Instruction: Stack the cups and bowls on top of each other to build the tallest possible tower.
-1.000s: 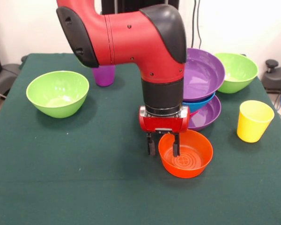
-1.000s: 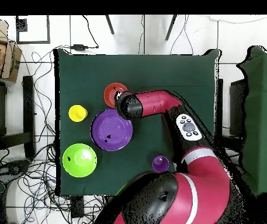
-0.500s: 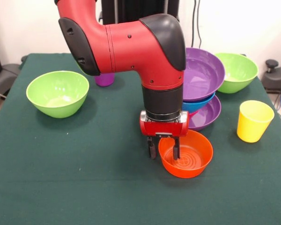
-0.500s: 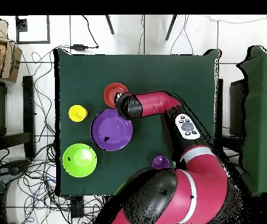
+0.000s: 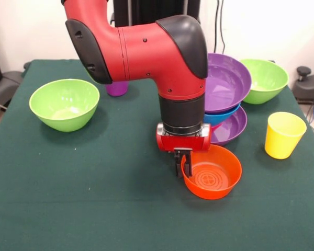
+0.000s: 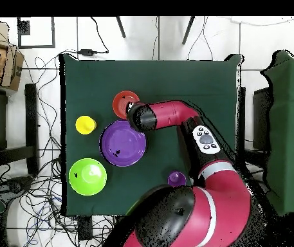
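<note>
From the front, the red and black arm (image 5: 146,47) is coming down from the top edge and its gripper (image 5: 182,166) is standing with its fingers drawn together on the near-left rim of the orange bowl (image 5: 213,179), which is sitting on the green table (image 5: 83,198). Wide bare cloth is lying open in front and to the left of it, up to the near edge. The bowl is holding nothing; ring ridges are showing on its floor. Just behind it the tower (image 5: 226,99) is standing: a wide purple bowl at the base, a blue one in it, a second purple bowl tilted on top. A lime green bowl (image 5: 265,79) is sitting by the far right corner, another lime green bowl (image 5: 65,103) near the left edge, both empty. The yellow cup (image 5: 283,134) is standing upright close to the right edge; the purple cup (image 5: 116,88) is peeking out behind the arm. No writing is legible

From overhead, the orange bowl (image 6: 123,103) is lying just beside the purple tower top (image 6: 122,144), the yellow cup (image 6: 85,125) near the table's edge, one lime bowl (image 6: 87,176) toward the corner, the purple cup (image 6: 176,178) by the arm
</note>
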